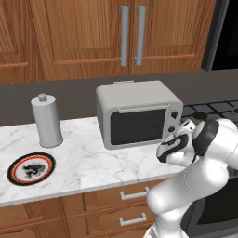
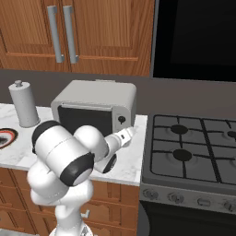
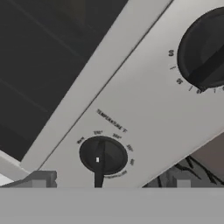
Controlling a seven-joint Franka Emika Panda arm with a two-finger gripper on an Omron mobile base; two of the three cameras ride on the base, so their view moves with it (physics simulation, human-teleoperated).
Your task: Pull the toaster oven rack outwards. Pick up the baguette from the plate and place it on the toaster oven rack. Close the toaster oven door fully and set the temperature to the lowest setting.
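Late in the task, by the look of it: boxy light-grey metal toaster oven [image 1: 138,113] on the marble counter with its dark-glass, grey-framed toaster oven door [image 1: 138,126] shut flat against the front; round plate with black and red-orange rim [image 1: 31,168] bare at about 8 o'clock of the oven, so baguette presumably inside, though unseen through the glass, like the rack. Left to do, apparently: temperature to lowest. Gripper [image 1: 187,126] right at the oven's right front, small dark temperature knob [image 3: 103,155] dead ahead in the hand view, close. Whether touching, and whether spread or pressed together: cannot tell.
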